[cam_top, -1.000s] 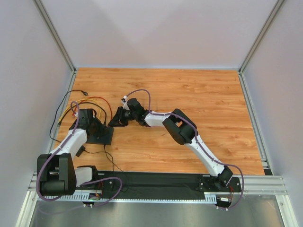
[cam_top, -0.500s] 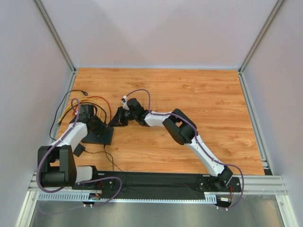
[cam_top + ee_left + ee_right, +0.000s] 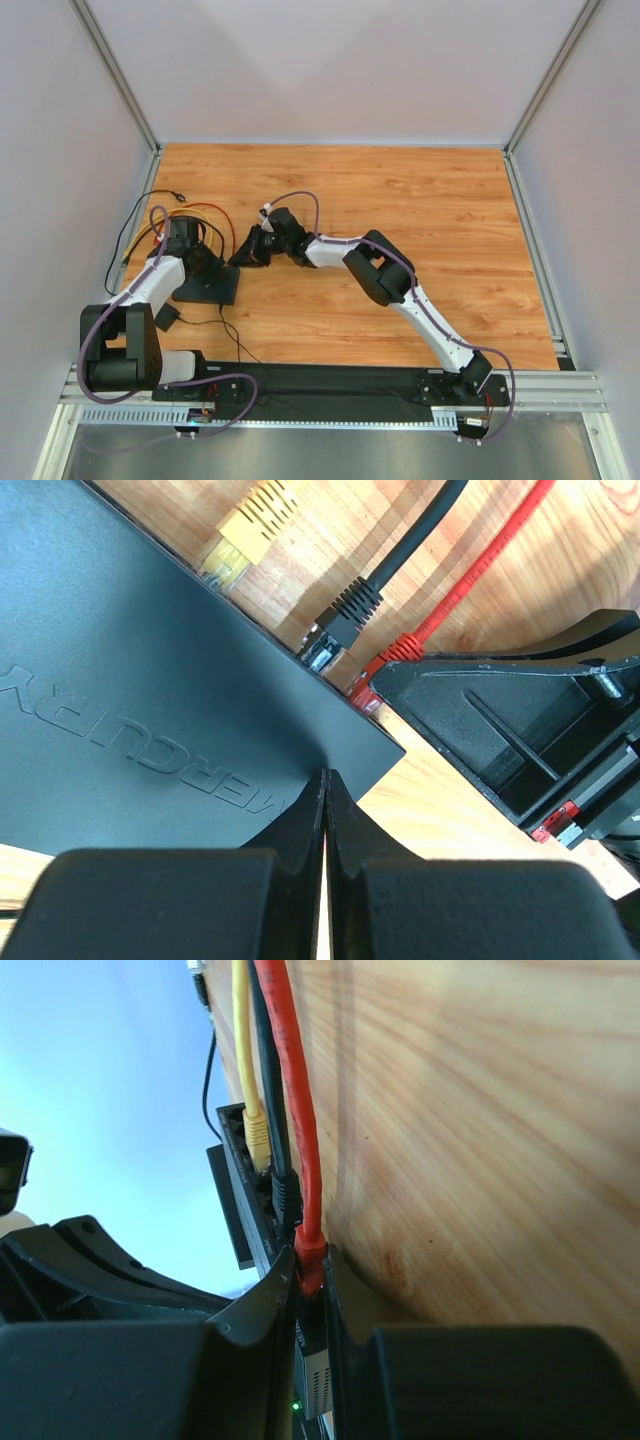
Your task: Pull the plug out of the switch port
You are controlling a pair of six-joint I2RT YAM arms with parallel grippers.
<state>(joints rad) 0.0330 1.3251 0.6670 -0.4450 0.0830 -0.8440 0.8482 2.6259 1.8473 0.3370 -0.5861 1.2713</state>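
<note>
1. Starting at the near edge, both arm bases sit on a black rail [image 3: 330, 385]. The left arm reaches forward along the left side, and the right arm stretches diagonally across the wooden table [image 3: 420, 190] toward the left.
2. The left gripper [image 3: 325, 775] is closed with nothing between its fingers, which are pressed together. Its tip points down at the top of the switch [image 3: 150, 680] close to one corner. Whether it actually touches the surface cannot be told.
3. The switch lies flat on the left part of the table, just ahead of the left arm's base. It is a thin matte-black box with raised lettering on its lid, and its port side faces away from the left arm.
4. Three plugs stand side by side along the port edge: a yellow plug [image 3: 245, 525], a black plug [image 3: 345, 610] and a red plug [image 3: 308, 1255] nearest the corner.
5. The right gripper [image 3: 310, 1265] is clamped on the red plug, one finger on each side of its boot, right against the switch's edge. The plug sits at its port, not yet drawn out.
6. The red cable [image 3: 285, 1060] runs from the plug away over the wood, beside the yellow and black leads.
7. Farther back, the cables loop over the left of the table. A thin black wire [image 3: 125, 235] curves beside them near the left wall.
</note>
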